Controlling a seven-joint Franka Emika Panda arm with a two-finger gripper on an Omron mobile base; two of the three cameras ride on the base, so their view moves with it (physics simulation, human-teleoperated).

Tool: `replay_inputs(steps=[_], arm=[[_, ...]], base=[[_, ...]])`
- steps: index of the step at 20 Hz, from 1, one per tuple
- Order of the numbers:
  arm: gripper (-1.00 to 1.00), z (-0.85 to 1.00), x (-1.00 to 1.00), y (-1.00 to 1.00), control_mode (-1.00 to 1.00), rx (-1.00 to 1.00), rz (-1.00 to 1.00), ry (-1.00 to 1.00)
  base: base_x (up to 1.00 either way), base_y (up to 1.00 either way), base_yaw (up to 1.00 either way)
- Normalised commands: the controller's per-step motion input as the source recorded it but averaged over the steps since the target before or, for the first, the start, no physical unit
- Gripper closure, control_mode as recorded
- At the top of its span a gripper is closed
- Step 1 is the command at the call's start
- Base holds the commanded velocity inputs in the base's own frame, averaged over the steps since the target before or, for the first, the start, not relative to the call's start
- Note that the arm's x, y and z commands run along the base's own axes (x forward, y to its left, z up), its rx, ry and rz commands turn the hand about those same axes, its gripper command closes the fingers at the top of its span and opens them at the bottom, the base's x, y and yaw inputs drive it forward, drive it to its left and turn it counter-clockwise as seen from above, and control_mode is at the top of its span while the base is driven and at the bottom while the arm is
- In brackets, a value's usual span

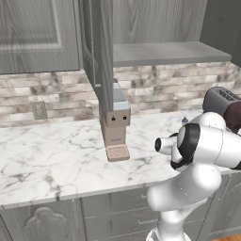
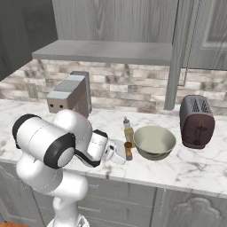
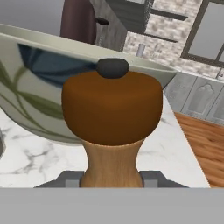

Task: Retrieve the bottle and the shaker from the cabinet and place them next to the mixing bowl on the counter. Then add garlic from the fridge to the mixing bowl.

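Observation:
The brown shaker (image 3: 111, 118) with its dark knob stands upright between my gripper's (image 3: 111, 178) fingertips (image 3: 65, 178), which are shut on its pale stem. From the right base view the shaker (image 2: 128, 150) is just left of the olive-green mixing bowl (image 2: 154, 142), at or just above the counter, with my gripper (image 2: 123, 155) reaching in from the left. The slim bottle (image 2: 128, 131) stands upright on the counter right behind the shaker, beside the bowl's left rim. The cabinet (image 2: 106, 51) is open overhead and its grey shelf is bare. The garlic and the fridge are out of view.
A dark red toaster (image 2: 197, 120) stands right of the bowl. A coffee machine (image 2: 71, 93) sits at the back left of the marble counter (image 2: 195, 170). The open cabinet door (image 1: 101, 52) juts out above the coffee machine (image 1: 115, 122).

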Motion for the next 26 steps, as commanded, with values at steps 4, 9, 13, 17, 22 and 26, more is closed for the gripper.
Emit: replay_inputs(steps=[4, 9, 13, 17, 22, 26], arm=[[-1.0, 0.0, 0.0, 0.0, -1.0, 0.0, 0.0, 0.0], [-1.0, 0.0, 0.0, 0.0, -1.0, 0.0, 0.0, 0.0], [-1.0, 0.0, 0.0, 0.0, -1.0, 0.0, 0.0, 0.0], [-1.0, 0.06, -0.02, 0.3, -1.0, 0.0, 0.0, 0.0], [-1.0, 0.07, -0.36, 0.42, -1.0, 0.0, 0.0, 0.0], [-1.0, 0.67, -0.3, 0.24, -1.0, 0.0, 0.0, 0.0]], base=[[0.0, 0.0, 0.0], [0.0, 0.0, 0.0], [0.0, 0.0, 0.0], [0.0, 0.0, 0.0], [0.0, 0.0, 0.0], [0.0, 0.0, 0.0]])
